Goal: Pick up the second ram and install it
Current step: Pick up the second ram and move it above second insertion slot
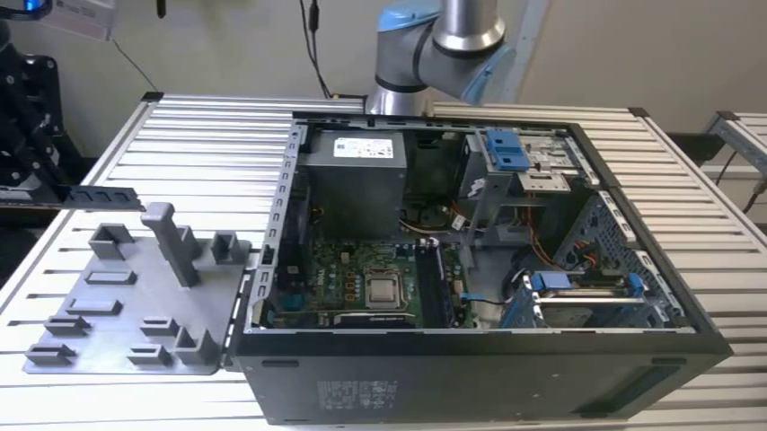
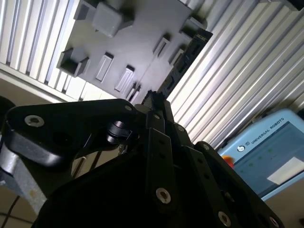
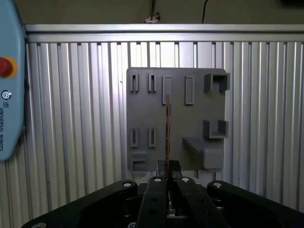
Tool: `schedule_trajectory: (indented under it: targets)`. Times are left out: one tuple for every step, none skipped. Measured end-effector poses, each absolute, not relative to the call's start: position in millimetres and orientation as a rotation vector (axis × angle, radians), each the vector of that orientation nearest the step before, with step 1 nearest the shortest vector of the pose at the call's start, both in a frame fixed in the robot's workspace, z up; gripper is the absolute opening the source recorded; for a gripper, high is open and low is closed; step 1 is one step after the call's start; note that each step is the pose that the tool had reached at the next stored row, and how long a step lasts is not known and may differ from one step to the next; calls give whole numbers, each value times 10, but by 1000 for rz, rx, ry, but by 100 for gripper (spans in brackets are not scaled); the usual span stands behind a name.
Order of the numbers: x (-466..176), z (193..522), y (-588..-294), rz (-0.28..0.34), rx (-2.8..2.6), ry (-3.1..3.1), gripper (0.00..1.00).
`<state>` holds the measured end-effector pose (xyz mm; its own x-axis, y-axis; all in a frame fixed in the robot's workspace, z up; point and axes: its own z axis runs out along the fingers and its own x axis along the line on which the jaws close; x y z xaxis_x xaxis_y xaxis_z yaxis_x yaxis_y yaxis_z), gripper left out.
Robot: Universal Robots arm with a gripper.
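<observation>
The second ram [image 1: 99, 196], a thin dark board with small chips, hangs level above the grey holder plate [image 1: 132, 310] at the exterior view's left. My gripper [image 1: 46, 192] is shut near the middle of it, and its dark body reaches in from the picture's left edge. In the first wrist view the ram [image 3: 167, 128] shows edge-on as a thin line running out from my shut fingertips [image 3: 162, 182] over the plate [image 3: 147, 114]. The second wrist view shows the ram [image 2: 184, 59] sticking out past the gripper [image 2: 153, 97] above the plate [image 2: 137, 42].
The open computer case [image 1: 671, 296] lies on the slatted aluminium table [image 1: 204, 135], to the exterior view's right of the plate. Inside it are the motherboard [image 1: 341, 269], the silver processor [image 1: 383, 289] and the memory slots [image 1: 437, 278]. Grey upright posts [image 1: 168, 238] stand on the plate. A blue pendant [image 3: 9, 109] lies nearby.
</observation>
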<state>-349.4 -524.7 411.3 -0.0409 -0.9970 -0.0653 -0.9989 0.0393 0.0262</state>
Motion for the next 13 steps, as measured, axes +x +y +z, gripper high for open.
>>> schedule_trajectory:
  targets:
    - [-3472, 4113, -5247, 100, -2155, 2244, 14]
    - [-3451, 4113, -5248, 100, -2155, 2244, 14]
    - [-3430, 4113, -5248, 100, -2155, 2244, 14]
    - [-3410, 4113, -5248, 100, -2155, 2244, 14]
    - [-3390, 4113, -5248, 100, -2155, 2243, 14]
    - [-3371, 4113, -5248, 100, -2155, 2244, 14]
    - [-3353, 4113, -5248, 100, -2155, 2244, 14]
    - [-3333, 4113, -5248, 100, -2155, 2244, 14]
    - [-3315, 4113, -5247, 100, -2155, 2244, 14]
    - [-3297, 4113, -5247, 100, -2155, 2244, 14]
    - [-3279, 4113, -5247, 100, -2155, 2244, 14]
    - [-3258, 4113, -5247, 100, -2155, 2244, 14]
    - [-3240, 4113, -5247, 100, -2155, 2244, 14]
